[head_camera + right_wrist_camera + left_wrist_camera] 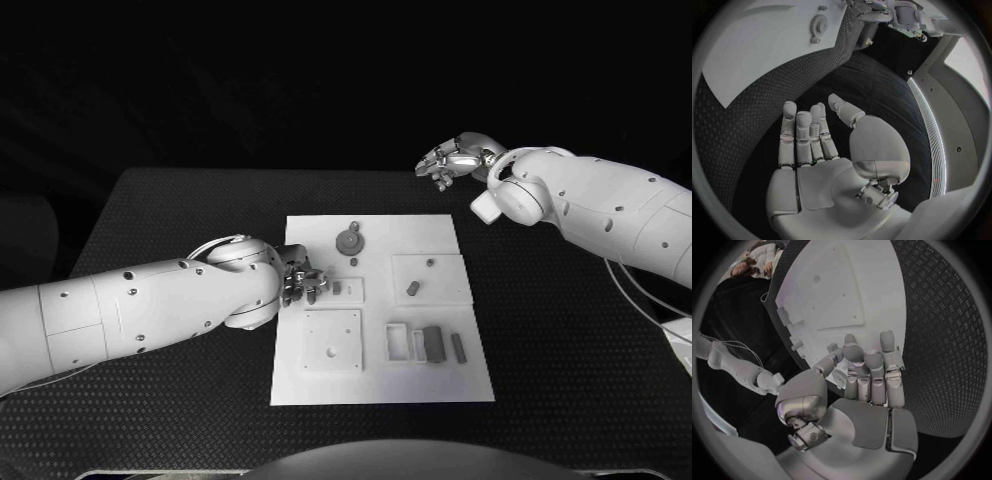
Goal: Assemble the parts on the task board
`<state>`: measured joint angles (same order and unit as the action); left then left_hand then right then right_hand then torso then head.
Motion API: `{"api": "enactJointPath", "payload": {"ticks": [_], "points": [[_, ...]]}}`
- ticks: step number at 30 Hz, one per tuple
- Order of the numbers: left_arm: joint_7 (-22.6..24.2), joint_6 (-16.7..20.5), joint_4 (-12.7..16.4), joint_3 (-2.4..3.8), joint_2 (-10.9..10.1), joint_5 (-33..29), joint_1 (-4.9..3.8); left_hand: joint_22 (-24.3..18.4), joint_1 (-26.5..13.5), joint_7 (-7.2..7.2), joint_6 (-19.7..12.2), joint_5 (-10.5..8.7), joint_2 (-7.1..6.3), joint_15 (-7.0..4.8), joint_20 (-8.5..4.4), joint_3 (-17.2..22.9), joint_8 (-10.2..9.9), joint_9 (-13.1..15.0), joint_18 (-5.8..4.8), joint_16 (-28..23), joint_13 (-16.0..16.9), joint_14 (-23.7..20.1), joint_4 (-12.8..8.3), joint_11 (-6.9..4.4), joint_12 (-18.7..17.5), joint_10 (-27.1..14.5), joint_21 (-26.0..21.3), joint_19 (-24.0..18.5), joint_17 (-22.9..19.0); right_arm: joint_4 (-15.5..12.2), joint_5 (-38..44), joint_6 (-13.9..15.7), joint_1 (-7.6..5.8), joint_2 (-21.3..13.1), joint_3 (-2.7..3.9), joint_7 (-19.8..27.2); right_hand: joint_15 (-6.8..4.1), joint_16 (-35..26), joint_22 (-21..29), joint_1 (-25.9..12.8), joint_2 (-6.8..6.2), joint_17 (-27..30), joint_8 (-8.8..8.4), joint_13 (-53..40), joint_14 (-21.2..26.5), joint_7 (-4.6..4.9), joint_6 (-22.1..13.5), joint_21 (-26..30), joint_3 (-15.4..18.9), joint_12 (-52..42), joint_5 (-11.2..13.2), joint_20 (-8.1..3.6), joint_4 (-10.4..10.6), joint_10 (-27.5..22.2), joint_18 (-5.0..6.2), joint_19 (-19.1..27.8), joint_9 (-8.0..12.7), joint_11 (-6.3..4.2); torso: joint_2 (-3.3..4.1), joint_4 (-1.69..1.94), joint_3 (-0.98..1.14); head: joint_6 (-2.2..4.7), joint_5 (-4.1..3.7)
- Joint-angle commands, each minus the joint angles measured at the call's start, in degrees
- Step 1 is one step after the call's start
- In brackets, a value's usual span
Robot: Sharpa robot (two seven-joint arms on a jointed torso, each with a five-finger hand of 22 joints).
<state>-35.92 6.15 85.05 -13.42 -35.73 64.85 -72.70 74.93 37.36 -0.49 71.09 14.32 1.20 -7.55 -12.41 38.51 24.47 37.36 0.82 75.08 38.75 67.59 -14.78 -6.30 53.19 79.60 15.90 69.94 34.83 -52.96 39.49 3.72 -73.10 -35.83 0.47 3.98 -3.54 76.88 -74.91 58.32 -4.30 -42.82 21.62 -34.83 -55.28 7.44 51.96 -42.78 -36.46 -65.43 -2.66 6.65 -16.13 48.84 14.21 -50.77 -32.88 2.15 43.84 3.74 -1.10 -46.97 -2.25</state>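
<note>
The white task board [382,385] lies in the middle of the table. On it are a grey gear [349,240], two short pegs [430,263] [413,288], a small piece [338,287] and grey blocks [433,343] beside a frame. My left hand [300,278] hovers at the board's left edge, by the small piece. In the left wrist view its fingers [870,365] are curled and side by side over the board [836,290], and I see nothing in them. My right hand [450,160] is raised beyond the board's far right corner, flat and empty [817,140].
A square sub-plate [333,340] with a hole sits near the board's front left. The right wrist view shows the gear [819,22] on the board [761,45] and my left hand [879,10] past it. Black textured table [173,210] surrounds the board.
</note>
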Motion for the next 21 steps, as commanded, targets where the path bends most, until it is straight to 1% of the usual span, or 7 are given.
{"api": "enactJointPath", "payload": {"ticks": [1, 5, 16, 17, 19, 20, 21], "points": [[0.6, -2.4, 0.3, -0.33, 0.3, -0.9, 0.52, 0.7, 0.0, 0.09, -0.4, -0.90, -1.06, 0.06, 0.31, -0.3, 0.0, 0.0, -0.82, -0.3, -0.1, 0.4, 0.4, -0.17, -0.2, -0.7, -0.3, 0.2, -0.1, -0.1, 0.0, -0.8, 0.00, 0.0, 0.01, 0.3, -0.03, -0.3, -0.8, -0.1, -0.35, 0.1, -0.25, 0.1, 0.4, 0.51, 0.1, 0.3, 0.1, 0.2, -0.2, -0.01, 0.0, -0.5, 0.79, 0.5, -0.1, 0.01, 0.00, 0.02, -0.01, -0.04, -0.05], [0.9, -2.9, 0.3, -0.33, 0.3, -1.1, 0.52, 0.8, 0.1, 0.08, -0.4, -2.48, -2.15, -0.03, 0.26, -0.5, -0.1, 0.0, -0.82, -0.3, -0.2, 0.4, 1.2, -0.18, -0.2, -0.7, -0.6, 0.4, -0.2, -0.1, 0.0, -0.8, 0.01, 0.0, 0.01, 0.2, -0.01, -0.3, -0.8, -0.2, -0.44, 0.1, -0.30, 0.1, 0.4, 0.54, 0.0, 0.3, 0.2, 0.2, -0.2, 0.01, 0.0, -0.5, 0.79, 0.6, -0.1, 0.03, 0.00, 0.01, 0.02, -0.10, -0.06], [1.2, -2.0, 0.5, -0.32, -0.4, -0.7, 0.54, 0.8, 0.1, 0.09, -0.5, -4.33, -3.87, -0.20, 0.24, -0.9, -0.1, 0.0, -0.82, -0.2, -0.4, 0.3, 2.7, -0.17, -0.2, -0.7, -1.0, 0.6, -0.5, -0.1, 0.0, -0.7, 0.04, 0.0, 0.01, 0.3, 0.00, -0.3, -0.8, -0.2, -0.49, 0.1, -0.34, 0.1, 0.4, 0.55, 0.0, 0.3, 0.2, 0.2, -0.2, 0.03, 0.0, -0.6, 0.79, 0.6, -0.1, 0.04, 0.01, -0.02, -0.01, -0.09, -0.14], [1.3, -1.8, 0.5, -0.31, -0.6, -0.6, 0.54, 0.8, 0.1, 0.10, -0.5, -6.05, -4.33, -0.24, 0.22, -1.0, -0.2, 0.0, -0.82, -0.2, -0.5, 0.3, 3.1, -0.16, -0.2, -0.8, -1.1, 0.6, -0.5, -0.1, 0.0, -0.7, 0.06, 0.0, 0.01, 0.3, 0.01, -0.3, -0.8, -0.2, -0.49, 0.1, -0.34, 0.1, 0.4, 0.55, 0.0, 0.3, 0.2, 0.2, -0.2, 0.03, 0.0, -0.6, 0.79, 0.6, -0.1, 0.04, 0.01, -0.02, -0.03, -0.06, -0.18], [1.5, -1.6, 0.6, -0.30, -0.8, -0.6, 0.54, 0.8, 0.0, 0.10, -0.6, -8.26, -5.34, -0.30, 0.20, -1.0, -0.2, 0.0, -0.82, -0.2, -0.6, 0.2, 3.9, -0.16, -0.2, -0.8, -1.4, 0.6, -0.6, 0.0, 0.0, -0.7, 0.09, -0.1, 0.01, 0.3, 0.01, -0.3, -0.8, -0.2, -0.50, 0.1, -0.34, 0.1, 0.4, 0.55, 0.0, 0.3, 0.2, 0.2, -0.2, 0.03, 0.0, -0.6, 0.79, 0.6, -0.1, 0.05, 0.00, 0.00, -0.05, 0.03, -0.22], [1.6, -1.5, 0.6, -0.30, -0.9, -0.7, 0.54, 0.8, -0.1, 0.11, -0.6, -9.82, -5.97, -0.33, 0.19, -1.0, -0.3, 0.0, -0.82, -0.2, -0.6, 0.2, 4.3, -0.15, -0.3, -0.9, -1.5, 0.6, -0.7, 0.0, 0.0, -0.7, 0.09, -0.1, 0.01, 0.3, 0.01, -0.3, -0.8, -0.2, -0.50, 0.1, -0.35, 0.1, 0.5, 0.56, 0.0, 0.3, 0.2, 0.2, -0.2, 0.03, 0.0, -0.6, 0.79, 0.6, -0.1, 0.05, 0.00, 0.00, -0.06, 0.04, -0.22], [1.8, -1.5, 0.8, -0.29, -1.1, -0.9, 0.53, 0.8, -0.1, 0.17, -0.8, -10.88, -6.78, -0.36, 0.22, -0.9, -0.4, 0.0, -0.82, -0.3, -0.7, 0.1, 4.8, -0.11, -0.3, -1.1, -1.6, 0.5, -0.8, 0.0, 0.0, -0.7, 0.10, -0.1, 0.01, 0.3, 0.01, -0.3, -0.8, -0.2, -0.50, 0.1, -0.35, 0.1, 0.5, 0.56, 0.0, 0.3, 0.2, 0.2, -0.2, 0.04, 0.0, -0.6, 0.79, 0.6, -0.1, 0.05, -0.01, 0.00, -0.06, 0.04, -0.22]]}}
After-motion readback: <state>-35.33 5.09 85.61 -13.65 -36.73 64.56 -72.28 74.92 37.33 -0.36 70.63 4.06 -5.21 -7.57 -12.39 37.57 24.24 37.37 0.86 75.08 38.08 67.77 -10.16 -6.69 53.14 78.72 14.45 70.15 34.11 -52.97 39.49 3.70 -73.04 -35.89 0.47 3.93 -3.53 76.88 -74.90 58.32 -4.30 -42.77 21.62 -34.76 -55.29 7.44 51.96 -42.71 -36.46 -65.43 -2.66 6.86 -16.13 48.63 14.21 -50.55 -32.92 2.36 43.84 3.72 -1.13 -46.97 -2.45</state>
